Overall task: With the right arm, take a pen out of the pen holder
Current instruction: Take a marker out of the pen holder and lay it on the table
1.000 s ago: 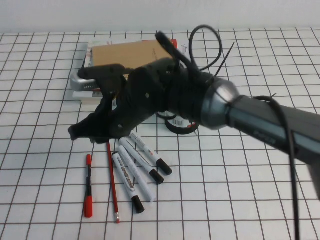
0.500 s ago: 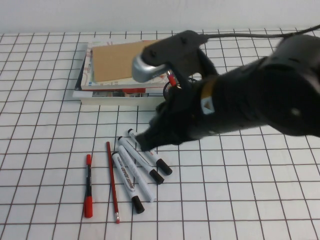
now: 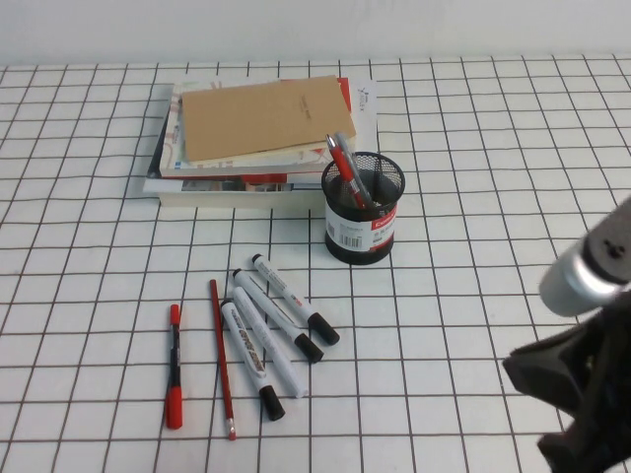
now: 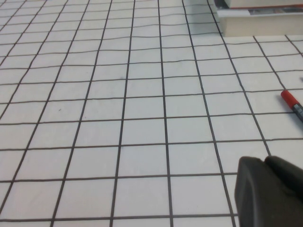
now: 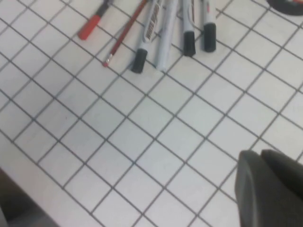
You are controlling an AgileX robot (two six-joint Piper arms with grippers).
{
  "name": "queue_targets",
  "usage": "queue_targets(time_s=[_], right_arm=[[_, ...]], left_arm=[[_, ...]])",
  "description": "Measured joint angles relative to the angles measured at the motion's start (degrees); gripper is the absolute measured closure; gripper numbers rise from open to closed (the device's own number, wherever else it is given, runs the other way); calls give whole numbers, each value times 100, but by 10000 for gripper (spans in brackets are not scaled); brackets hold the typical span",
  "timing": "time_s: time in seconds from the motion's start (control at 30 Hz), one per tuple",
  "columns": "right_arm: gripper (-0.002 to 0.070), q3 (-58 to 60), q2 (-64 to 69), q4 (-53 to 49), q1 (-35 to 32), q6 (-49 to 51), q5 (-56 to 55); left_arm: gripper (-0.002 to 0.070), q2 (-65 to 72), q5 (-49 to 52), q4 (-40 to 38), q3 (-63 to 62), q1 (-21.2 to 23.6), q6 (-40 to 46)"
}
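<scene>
Right arm pulled back from over holder to near right corner. Right gripper (image 5: 262, 163) closed, nothing between jaws. Pen (image 3: 345, 169) stands tilted in holder (image 3: 363, 209), mid-table just near of books (image 3: 258, 128), far and left of right gripper, well apart. We get holder whole only from high view. Right wrist view gives loose markers (image 5: 163, 35), pencil (image 5: 124, 34), loose red pen (image 5: 92, 26). Left gripper (image 4: 265, 163), shown by left wrist view alone, hangs low over bare grid at left, fingertips together.
</scene>
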Motion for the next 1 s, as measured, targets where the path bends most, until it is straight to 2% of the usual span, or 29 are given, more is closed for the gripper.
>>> queue_targets(time_s=[0.23, 0.47, 0.57, 0.87, 1.0], right_arm=[[692, 426, -641, -255, 0, -11, 460], [692, 1582, -1271, -1022, -124, 192, -518], [692, 2351, -1708, -1199, -796, 356, -1450], [692, 4836, -3380, -1293, -3778, 425, -4508], [692, 5344, -4235, -1319, -4418, 435, -4761]], left_arm=[[679, 0, 0, 0, 0, 0, 0], [679, 0, 0, 0, 0, 0, 0], [679, 0, 0, 0, 0, 0, 0], [679, 0, 0, 0, 0, 0, 0], [679, 0, 0, 0, 0, 0, 0]])
